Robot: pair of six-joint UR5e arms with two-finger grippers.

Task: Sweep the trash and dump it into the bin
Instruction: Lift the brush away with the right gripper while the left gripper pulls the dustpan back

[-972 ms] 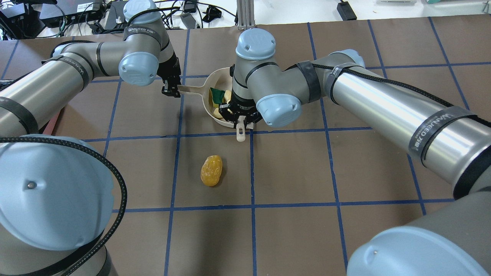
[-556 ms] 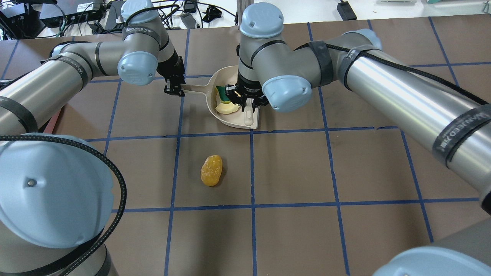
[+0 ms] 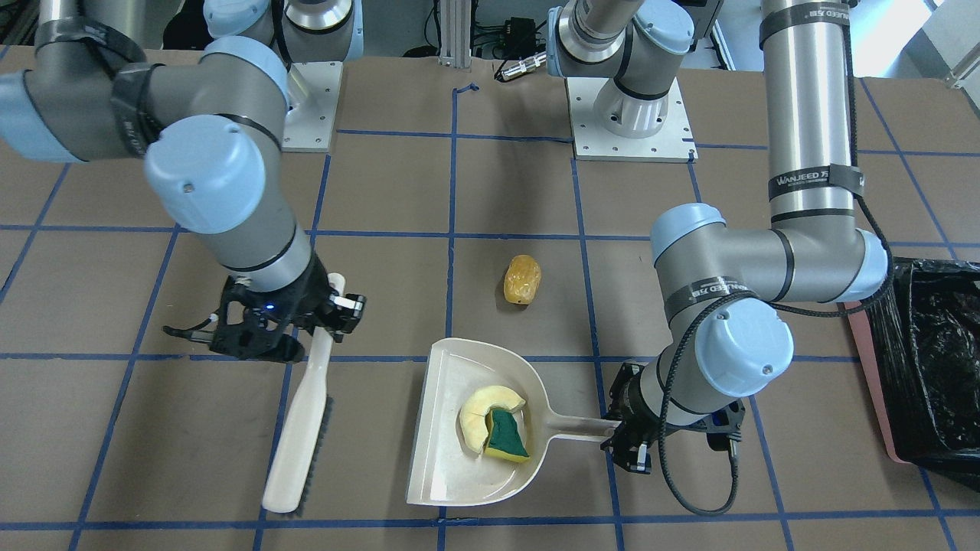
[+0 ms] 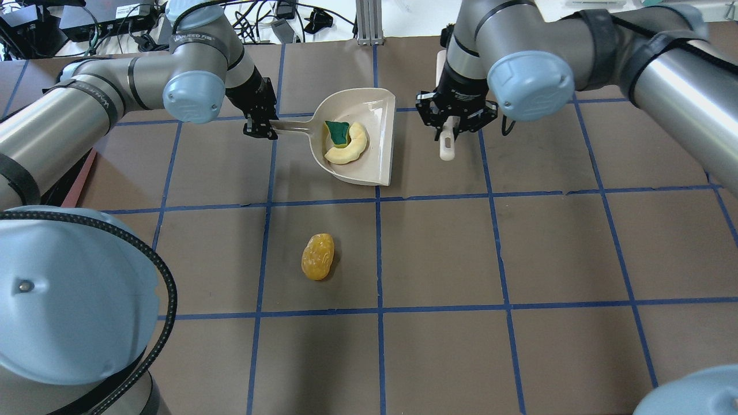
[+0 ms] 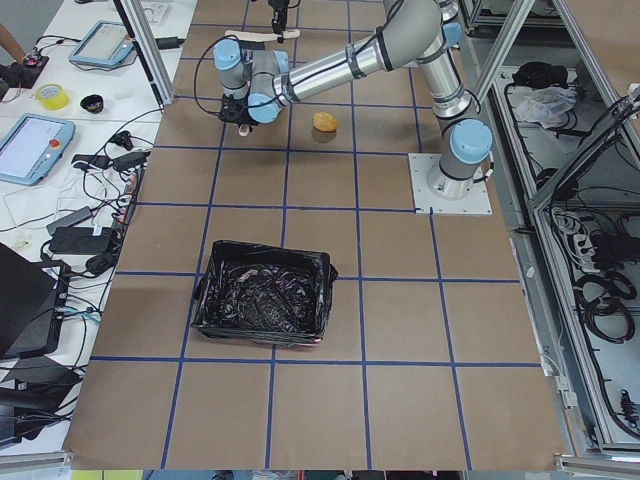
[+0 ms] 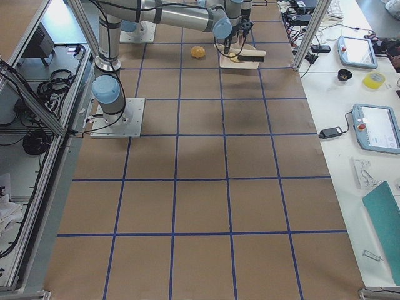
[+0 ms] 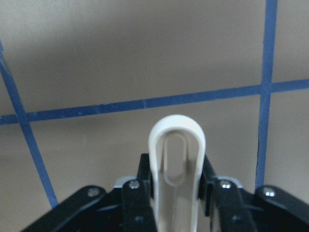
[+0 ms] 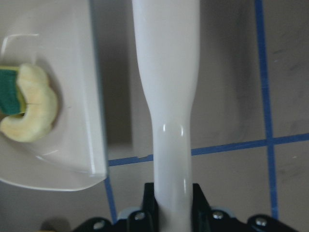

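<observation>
Table cover: a brown sheet [image 4: 519, 259] lying flat over the whole worktop.
Tape lines: blue tape [image 4: 379, 259], crossing to make a grid of large squares.
Side bench: a white bench [image 6: 337, 187] running along the table's far long edge.
Tablets: two, one [image 6: 377, 127] and another [image 6: 356, 51], with pale blue edges, screens up on the bench.
Tape roll: a yellow roll [image 6: 375, 79] lying flat between the tablets, with a small black dish [image 6: 343, 75] just beside it.
Power brick: a black brick [image 6: 329, 132] near the bench's table-side edge.
Teal board: a flat board [image 6: 384, 219], cut off by the picture's edge.
Cables: a black tangle [image 4: 259, 23] beyond the table, near an aluminium post [image 4: 364, 20].
</observation>
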